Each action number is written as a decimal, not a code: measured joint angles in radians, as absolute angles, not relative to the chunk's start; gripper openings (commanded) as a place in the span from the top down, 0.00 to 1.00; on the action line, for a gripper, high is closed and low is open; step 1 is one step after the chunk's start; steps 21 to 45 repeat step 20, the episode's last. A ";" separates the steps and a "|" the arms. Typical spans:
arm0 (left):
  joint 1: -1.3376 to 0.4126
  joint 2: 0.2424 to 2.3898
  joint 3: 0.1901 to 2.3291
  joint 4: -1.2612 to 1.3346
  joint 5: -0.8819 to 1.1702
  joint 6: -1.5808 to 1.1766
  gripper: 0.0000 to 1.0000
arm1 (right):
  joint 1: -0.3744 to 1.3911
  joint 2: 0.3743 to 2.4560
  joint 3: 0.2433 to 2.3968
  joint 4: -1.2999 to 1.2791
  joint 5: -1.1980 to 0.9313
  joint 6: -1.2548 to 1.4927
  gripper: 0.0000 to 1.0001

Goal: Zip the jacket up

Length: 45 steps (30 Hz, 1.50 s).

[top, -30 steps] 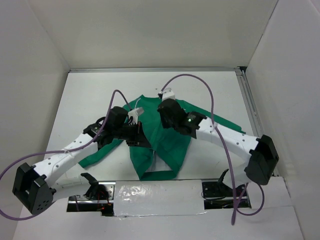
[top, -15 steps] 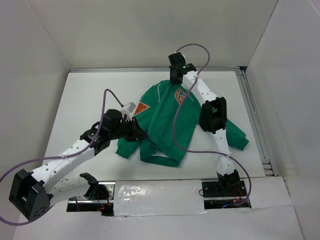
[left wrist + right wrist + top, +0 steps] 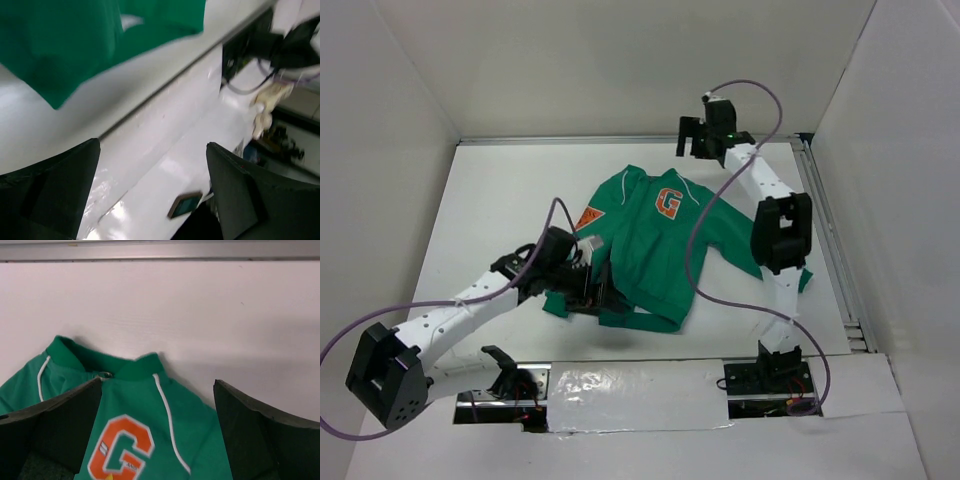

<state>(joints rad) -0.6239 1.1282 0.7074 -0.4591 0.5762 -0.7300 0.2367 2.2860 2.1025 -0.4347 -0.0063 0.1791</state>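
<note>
The green jacket (image 3: 655,245) lies flat in the middle of the table, front closed, with the orange G patch (image 3: 668,203) up and an orange sleeve patch (image 3: 588,217) at the left. My left gripper (image 3: 592,292) is at the lower left hem, open; in the left wrist view its fingers (image 3: 65,180) stand wide apart over the table's front edge, with green fabric (image 3: 75,40) beyond them. My right gripper (image 3: 692,140) hovers past the collar, open (image 3: 158,382). Below it are the collar (image 3: 135,367), a small metal zipper pull (image 3: 104,374) and white piping (image 3: 167,420).
White walls enclose the table on three sides. A metal rail (image 3: 825,230) runs along the right edge. A taped strip (image 3: 630,385) covers the near edge between the arm bases. Purple cables (image 3: 695,250) loop over the jacket's right side.
The right gripper travelled from the jacket's middle up past the collar and opened. The left gripper stayed at the hem and opened. The jacket front went from bunched to flatter, G patch showing.
</note>
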 measured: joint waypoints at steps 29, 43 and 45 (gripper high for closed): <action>-0.078 1.048 1.074 -0.564 0.355 -0.726 0.01 | 0.120 0.973 0.888 -0.334 0.172 0.475 0.00; -0.078 1.048 1.074 -0.564 0.355 -0.726 0.01 | 0.120 0.973 0.888 -0.334 0.172 0.475 0.00; -0.078 1.048 1.074 -0.564 0.355 -0.726 0.01 | 0.120 0.973 0.888 -0.334 0.172 0.475 0.00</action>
